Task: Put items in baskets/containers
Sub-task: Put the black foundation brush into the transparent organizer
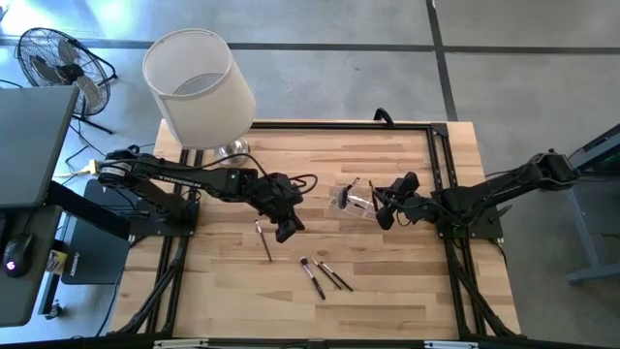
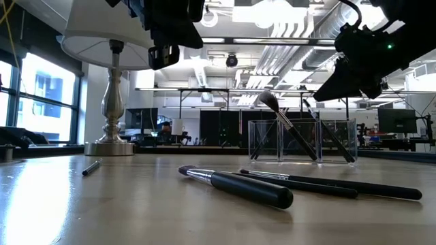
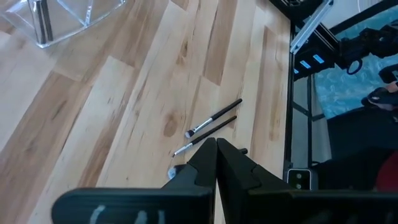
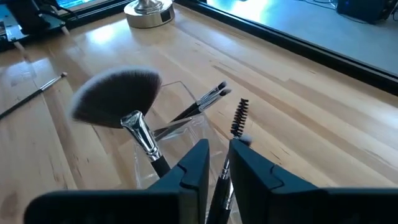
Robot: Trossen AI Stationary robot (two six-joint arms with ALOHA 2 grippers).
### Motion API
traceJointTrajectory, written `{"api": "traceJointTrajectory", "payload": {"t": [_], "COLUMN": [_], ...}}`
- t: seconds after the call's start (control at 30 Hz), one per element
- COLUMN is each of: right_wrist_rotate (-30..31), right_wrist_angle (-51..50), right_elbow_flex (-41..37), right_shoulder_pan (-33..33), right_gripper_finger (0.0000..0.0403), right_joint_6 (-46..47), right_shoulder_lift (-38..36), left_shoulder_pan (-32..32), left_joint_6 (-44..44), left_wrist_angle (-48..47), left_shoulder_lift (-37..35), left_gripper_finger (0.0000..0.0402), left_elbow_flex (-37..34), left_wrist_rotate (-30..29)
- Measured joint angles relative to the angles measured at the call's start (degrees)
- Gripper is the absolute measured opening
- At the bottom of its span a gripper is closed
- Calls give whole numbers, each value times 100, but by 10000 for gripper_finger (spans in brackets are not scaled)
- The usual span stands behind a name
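Observation:
A small clear box (image 1: 349,202) stands right of the table's middle. A fan brush (image 4: 118,96), two thin brushes (image 4: 211,94) and a spoolie brush (image 4: 239,117) lean in it, heads up. My right gripper (image 4: 219,167) is just right of the box, its fingers slightly apart on either side of the spoolie's handle. My left gripper (image 1: 286,229) hangs shut and holds nothing, left of the middle. One brush (image 1: 263,240) lies flat on the wood just below it. Three more brushes (image 1: 325,275) lie flat nearer the front edge. My right gripper has the spoolie's handle (image 4: 225,175) standing in the gap between its fingers, close to one of them (image 4: 249,171). I cannot tell whether it touches the handle. The fingers come slanting down from the table's right. The spoolie stands tilted, its lower end hidden behind them.
A lamp with a big white shade (image 1: 199,87) and a metal base (image 1: 231,148) stands at the far left of the table. A black frame rail (image 1: 441,165) runs along the right side. A fan (image 1: 58,58) stands on the floor beyond.

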Motion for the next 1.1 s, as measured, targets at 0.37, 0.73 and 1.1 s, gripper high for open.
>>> {"api": "traceJointTrajectory", "payload": {"t": [0.37, 0.73, 1.1], "right_wrist_rotate": [-737, -1007, -991], "right_wrist_angle": [505, 142, -1524], "right_elbow_flex": [0, 1050, 2976], "right_shoulder_pan": [0, 341, 1028], "right_gripper_finger": [37, 2, 1], "right_joint_6": [-715, -869, -27], "right_shoulder_lift": [-744, -1163, 928], "left_shoulder_pan": [-405, -1154, -2028], "left_joint_6": [-210, -2655, -3701], "left_wrist_angle": [-558, -3140, -4343], "left_shoulder_lift": [-90, -83, -81], "left_gripper_finger": [1, 1, 1], "left_elbow_flex": [504, 1029, 1004], "left_wrist_rotate": [-1388, -2880, -3187]}}
